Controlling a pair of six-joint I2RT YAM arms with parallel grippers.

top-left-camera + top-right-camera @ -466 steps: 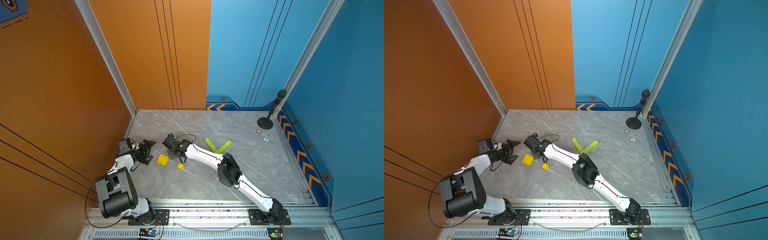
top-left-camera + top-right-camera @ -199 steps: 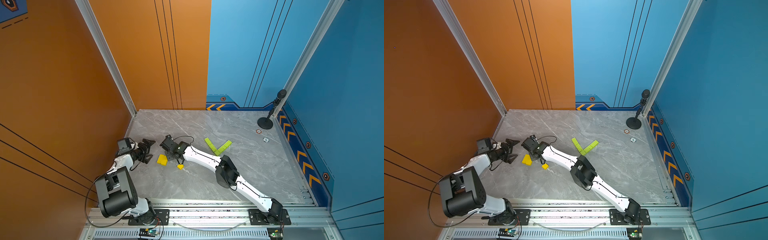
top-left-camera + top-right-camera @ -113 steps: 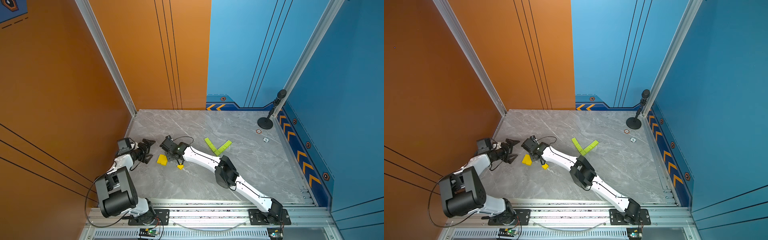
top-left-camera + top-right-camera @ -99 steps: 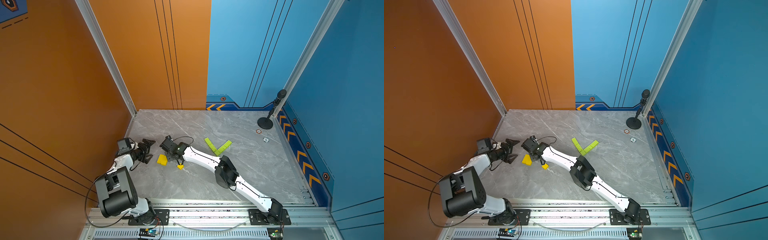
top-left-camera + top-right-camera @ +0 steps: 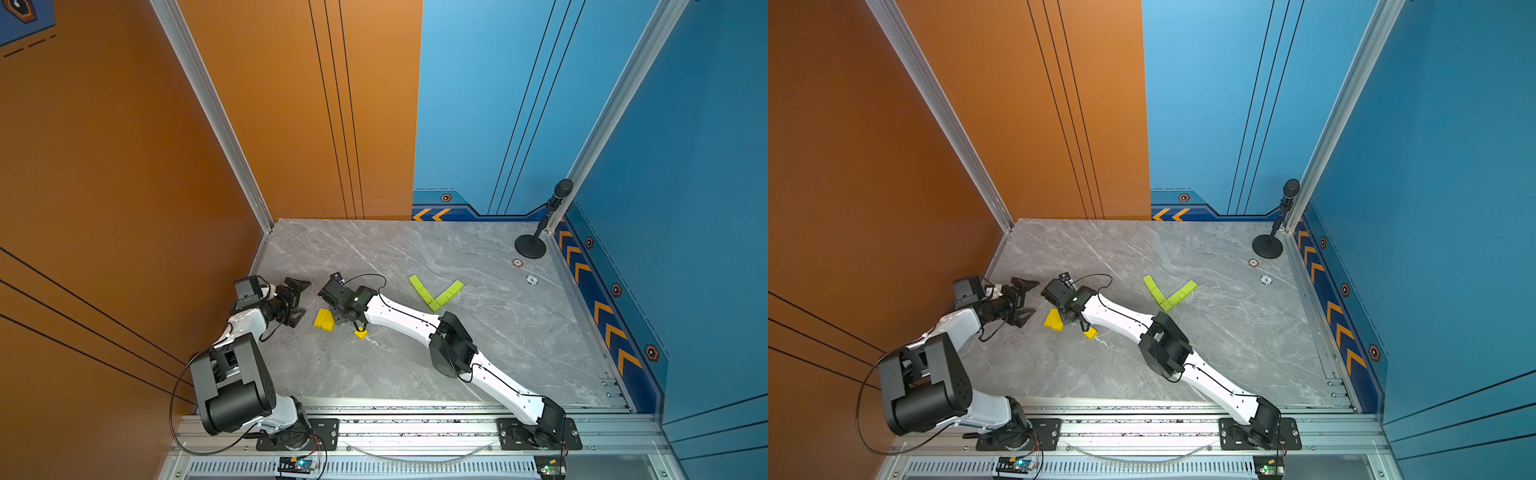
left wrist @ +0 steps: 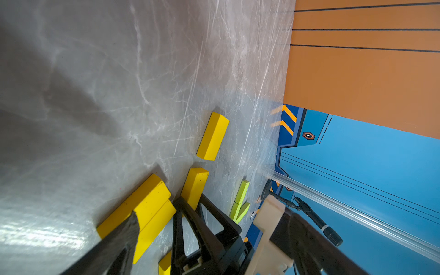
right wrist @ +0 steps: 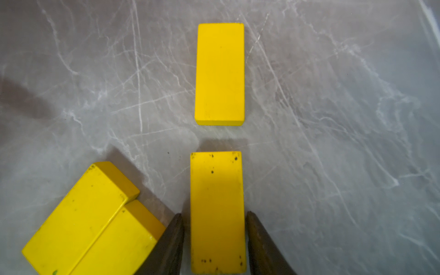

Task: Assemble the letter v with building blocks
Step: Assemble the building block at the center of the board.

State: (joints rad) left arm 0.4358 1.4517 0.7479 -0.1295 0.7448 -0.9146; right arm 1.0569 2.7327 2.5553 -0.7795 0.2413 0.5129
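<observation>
An orange wall [image 5: 291,104] and a blue wall [image 5: 498,104] meet behind a grey, marble-veined bench [image 5: 415,365], glossy and crossed with fine pale scratches. An aluminium rail [image 5: 415,424] along its front edge carries both arms.

The right gripper [image 7: 215,214] reaches low over the bench. Its jaws stand narrowly apart, flanking a speckled yellow brick [image 7: 216,209] that lies flat between them with a thin gap showing on at least one side. A second yellow brick [image 7: 219,73] lies straight ahead of the jaw tips, in line with the first and apart from it. Two more yellow bricks [image 7: 90,219], touching along their long sides, sit just beside the outer face of one jaw.

The left gripper [image 5: 300,303] has its jaws wide, near those two bricks and apart from them.

The lime-green blocks [image 5: 434,293] form a V, well apart from both pairs of jaws. A black microphone stand [image 5: 530,249] occupies the far corner.
</observation>
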